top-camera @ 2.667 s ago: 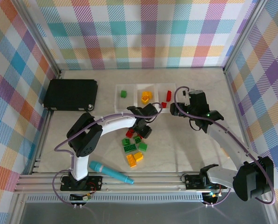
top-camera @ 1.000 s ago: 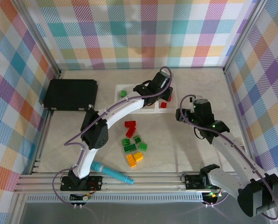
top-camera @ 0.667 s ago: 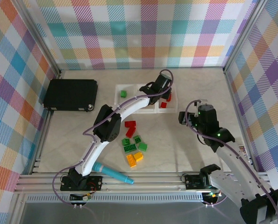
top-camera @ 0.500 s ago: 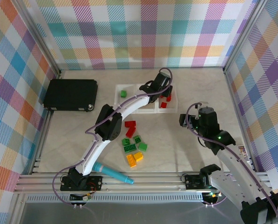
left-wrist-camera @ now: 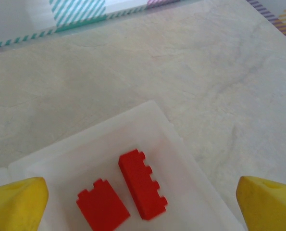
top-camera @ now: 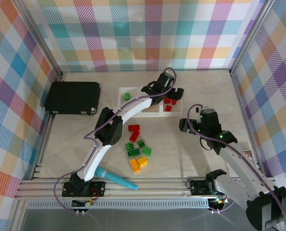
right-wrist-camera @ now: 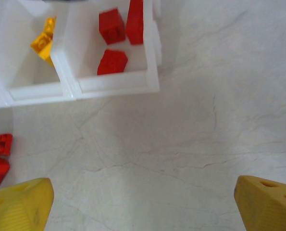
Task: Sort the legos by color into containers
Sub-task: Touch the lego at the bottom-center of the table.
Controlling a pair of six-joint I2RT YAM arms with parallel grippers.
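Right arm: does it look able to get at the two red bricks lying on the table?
Probably yes. The right tool is open, and only bare table lies between it and the red bricks. The left arm passes close on their far side, so approach from the right.

We read no text, label, brand, number or sign in any view. The red legos at lower centre of the left wrist view show plain studs; any lettering on them is too small to tell. The black case at upper left and the teal marker at lower left of the top view carry no marking we can make out.
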